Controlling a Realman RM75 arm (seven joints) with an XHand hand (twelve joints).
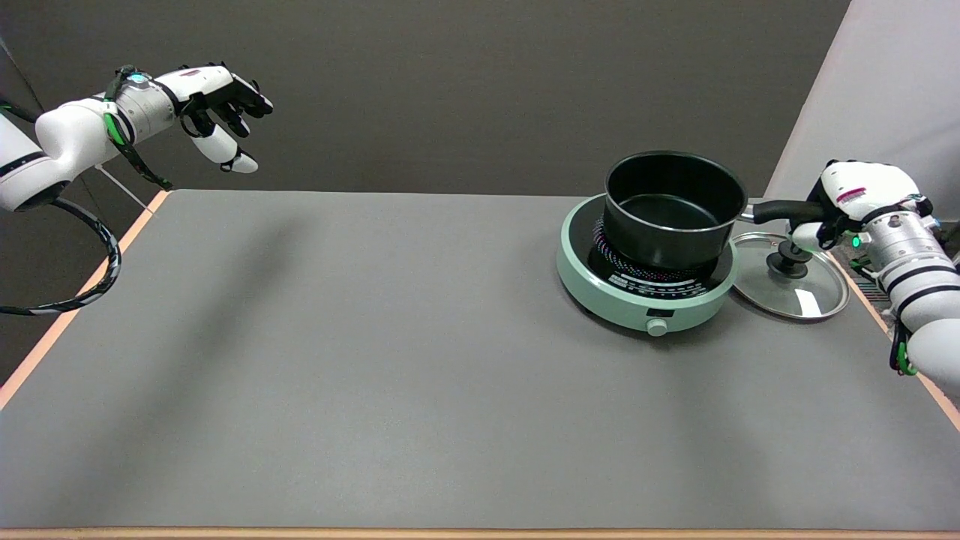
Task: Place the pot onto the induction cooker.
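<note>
A black pot (670, 210) sits low over the round mint-green induction cooker (645, 300) at the table's right; its base looks down on the dark cooktop, though contact is hard to judge. The pot's black handle (776, 212) sticks out to the right. My right hand (847, 199) grips the end of that handle, fingers wrapped round it, with the white arm running off the lower right edge.
A glass lid (791, 276) with a black knob lies flat on the table just right of the cooker, under the handle. The idle left hand (217, 101) hangs in the air at upper left. The table's right edge (922, 375) is close to my arm.
</note>
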